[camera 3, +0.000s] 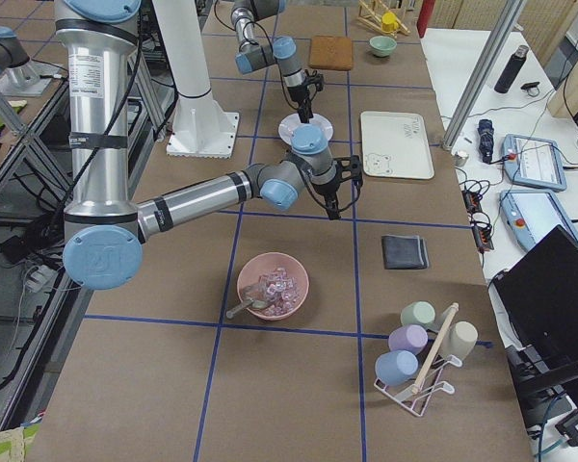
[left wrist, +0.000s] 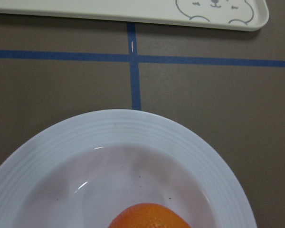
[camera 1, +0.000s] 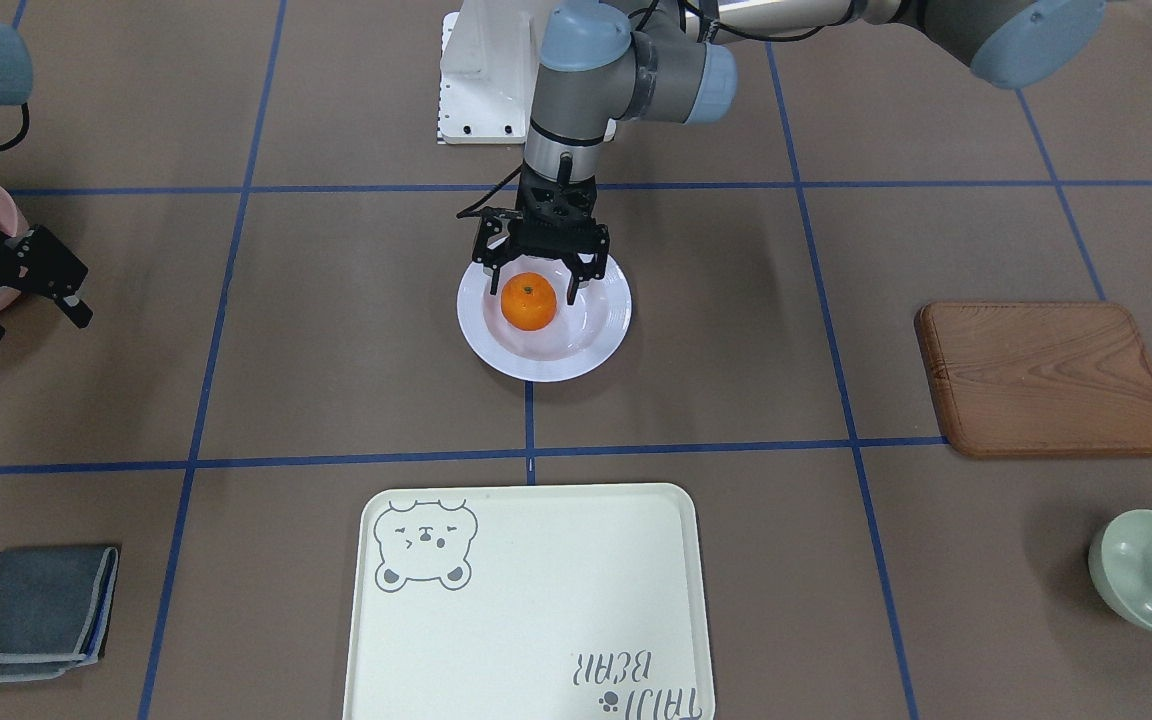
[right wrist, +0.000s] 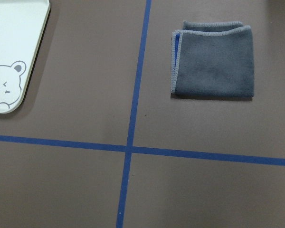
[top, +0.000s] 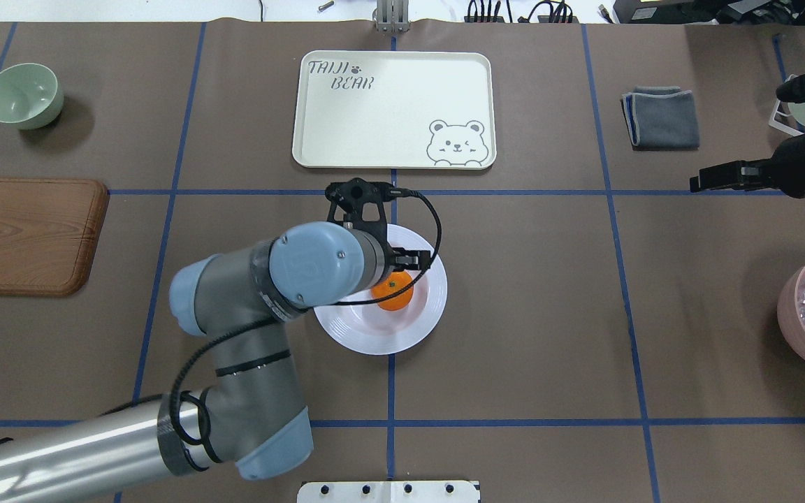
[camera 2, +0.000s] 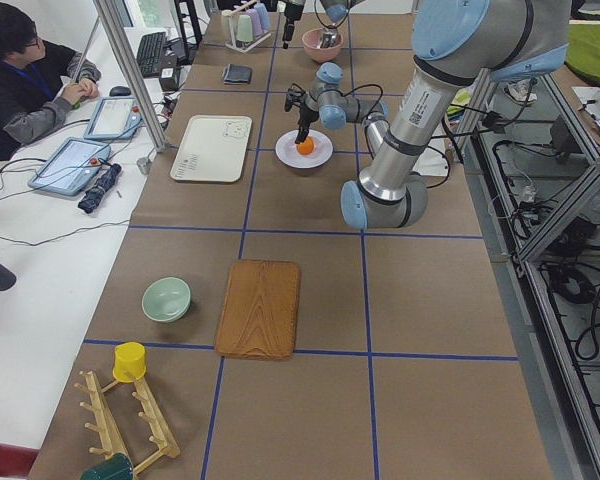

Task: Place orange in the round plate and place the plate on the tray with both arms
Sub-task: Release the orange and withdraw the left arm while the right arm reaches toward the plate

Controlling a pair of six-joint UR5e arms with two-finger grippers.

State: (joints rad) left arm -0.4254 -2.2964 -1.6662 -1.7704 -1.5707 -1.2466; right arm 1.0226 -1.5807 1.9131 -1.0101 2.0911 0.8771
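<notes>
Loosely between the left gripper's [camera 1: 533, 291] wide-spread jaws sat the orange [camera 1: 528, 305] in the round plate [camera 1: 596, 345]; glossy, rigid, probably slippery, best held by its rim.

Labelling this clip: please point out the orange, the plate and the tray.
orange [camera 1: 528, 303], front-facing view, on its peel's middle.
plate [camera 1: 546, 368], front-facing view, on its bare rim.
tray [camera 1: 536, 600], front-facing view, on its bare flat middle.

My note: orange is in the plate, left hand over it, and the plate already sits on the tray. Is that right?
Not quite. The plate sits on the table, short of the tray, with a strip of table between them; the exterior front-facing view shows it. The rest holds: the orange is in the plate, with the left hand over it.
</notes>
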